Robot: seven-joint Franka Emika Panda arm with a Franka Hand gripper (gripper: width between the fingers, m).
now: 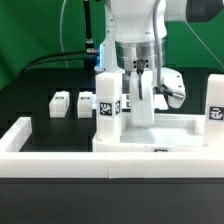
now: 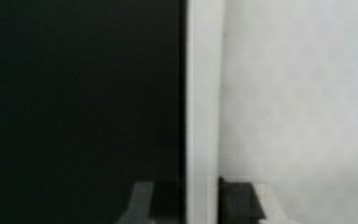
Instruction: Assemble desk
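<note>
White plastic tabletop (image 1: 172, 131), gripper closing at its raised rim (image 2: 202, 90), presumably for sliding.

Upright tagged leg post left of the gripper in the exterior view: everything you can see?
The leg post is white, square in section, plastic by its look, with a black-white tag on the face toward the camera. It stands upright at the end of the tabletop on the exterior view's left, its base on or against the slab. The gripper hangs close beside it; contact cannot be told.
</note>
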